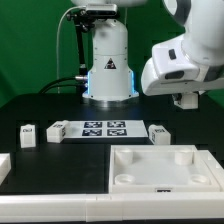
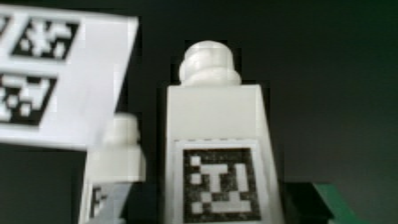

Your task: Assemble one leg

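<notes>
In the wrist view a white leg stands between my fingers, its round peg pointing away and its square tag facing the camera. My gripper is shut on this leg, with dark fingers against both its sides. A second leg lies on the table below, beside the marker board. In the exterior view my gripper hangs above the table at the right, and the held leg shows just below it. Three loose legs lie on the table, two left of the marker board and one right of it.
The marker board lies mid-table in front of the robot base. The large white square panel with corner recesses lies at the front right. A white piece shows at the front left edge.
</notes>
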Action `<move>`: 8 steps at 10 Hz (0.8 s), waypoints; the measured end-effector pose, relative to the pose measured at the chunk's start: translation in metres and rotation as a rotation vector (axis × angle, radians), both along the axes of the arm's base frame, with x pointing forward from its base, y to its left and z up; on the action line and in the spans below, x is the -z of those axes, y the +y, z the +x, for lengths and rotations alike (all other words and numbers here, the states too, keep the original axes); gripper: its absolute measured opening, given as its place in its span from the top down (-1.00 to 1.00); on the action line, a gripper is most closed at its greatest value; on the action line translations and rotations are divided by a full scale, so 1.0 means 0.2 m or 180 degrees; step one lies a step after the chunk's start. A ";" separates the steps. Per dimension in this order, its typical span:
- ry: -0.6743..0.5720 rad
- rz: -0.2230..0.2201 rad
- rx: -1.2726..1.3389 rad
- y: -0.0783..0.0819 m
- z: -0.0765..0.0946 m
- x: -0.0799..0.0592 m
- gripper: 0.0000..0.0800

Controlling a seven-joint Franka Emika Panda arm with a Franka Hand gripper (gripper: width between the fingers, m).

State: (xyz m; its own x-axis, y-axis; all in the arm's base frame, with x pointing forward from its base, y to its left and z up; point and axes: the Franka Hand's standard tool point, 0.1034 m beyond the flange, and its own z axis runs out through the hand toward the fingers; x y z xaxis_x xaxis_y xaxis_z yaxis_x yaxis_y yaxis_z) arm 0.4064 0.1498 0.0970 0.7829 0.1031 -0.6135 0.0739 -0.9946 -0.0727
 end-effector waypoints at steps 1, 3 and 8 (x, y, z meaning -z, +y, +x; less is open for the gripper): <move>-0.0352 0.0018 0.0025 0.00 0.01 0.00 0.27; -0.0890 0.0057 0.0048 -0.02 0.03 -0.01 0.27; -0.2285 0.0221 0.0171 -0.06 0.26 -0.12 0.27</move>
